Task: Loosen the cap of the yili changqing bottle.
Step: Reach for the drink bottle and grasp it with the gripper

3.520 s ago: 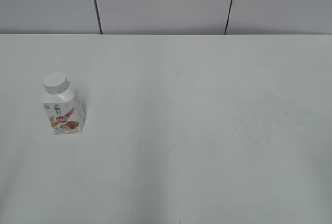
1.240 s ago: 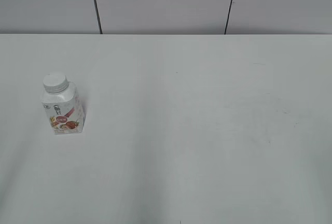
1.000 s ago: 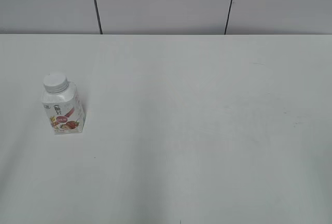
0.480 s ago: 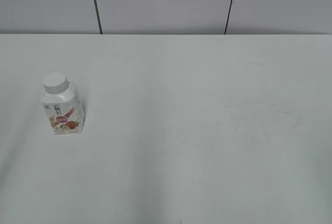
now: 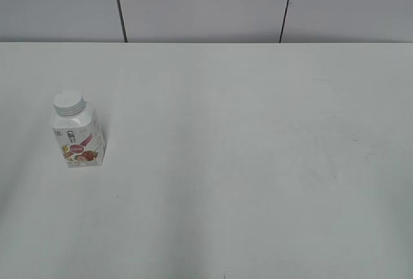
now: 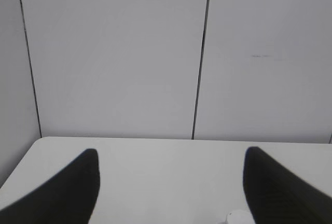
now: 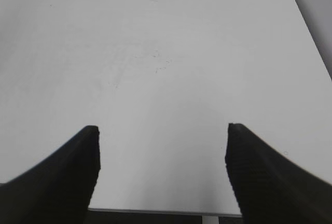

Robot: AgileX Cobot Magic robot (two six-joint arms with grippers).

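The yili changqing bottle (image 5: 78, 137) stands upright at the left of the white table, its strawberry label facing the camera. Its white cap (image 5: 68, 103) sits on the neck. In the left wrist view only the top of the cap (image 6: 238, 218) shows at the bottom edge, beside the right finger. My left gripper (image 6: 171, 182) is open and empty above the table. My right gripper (image 7: 162, 154) is open and empty over bare table. Neither gripper shows in the exterior view.
The white table (image 5: 245, 150) runs back to a grey panelled wall (image 5: 206, 1) with dark seams. The right wrist view shows the table's near edge (image 7: 166, 212) and its right edge (image 7: 306, 22).
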